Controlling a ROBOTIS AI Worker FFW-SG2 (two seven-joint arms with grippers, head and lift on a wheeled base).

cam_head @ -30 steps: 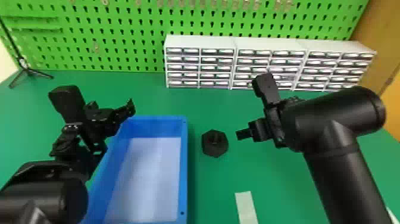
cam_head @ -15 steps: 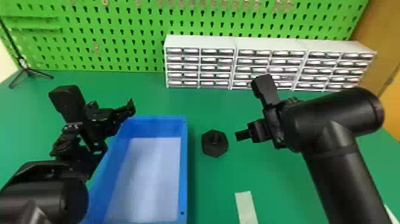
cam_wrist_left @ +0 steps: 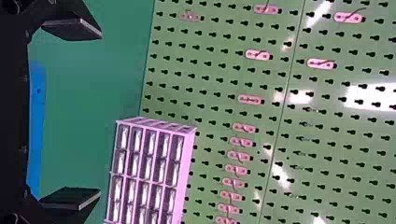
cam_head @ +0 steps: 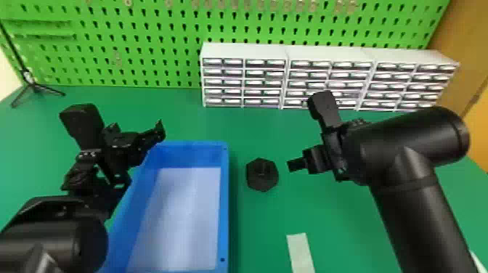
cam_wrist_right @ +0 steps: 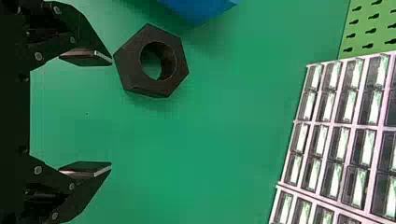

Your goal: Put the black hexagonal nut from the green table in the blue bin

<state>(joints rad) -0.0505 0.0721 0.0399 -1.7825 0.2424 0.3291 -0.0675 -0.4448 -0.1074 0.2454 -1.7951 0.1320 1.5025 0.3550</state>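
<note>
As we see it, the black hexagonal nut (cam_head: 262, 175) sits flat on the green table (cam_head: 261, 225), between the blue bin (cam_head: 225, 203) and the right gripper (cam_head: 304, 132). We have that claw open and empty; in its wrist view the nut is just beyond one fingertip (cam_wrist_right: 105, 59), outside the gap. We mark the left gripper (cam_head: 118, 121) open and empty too, by the bin's far-left corner.

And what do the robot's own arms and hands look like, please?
The left arm and right arm are black, with thick, rounded sections. The left hand and right hand each have two black fingers with flat pads. Grey screws dot the right hand.
</note>
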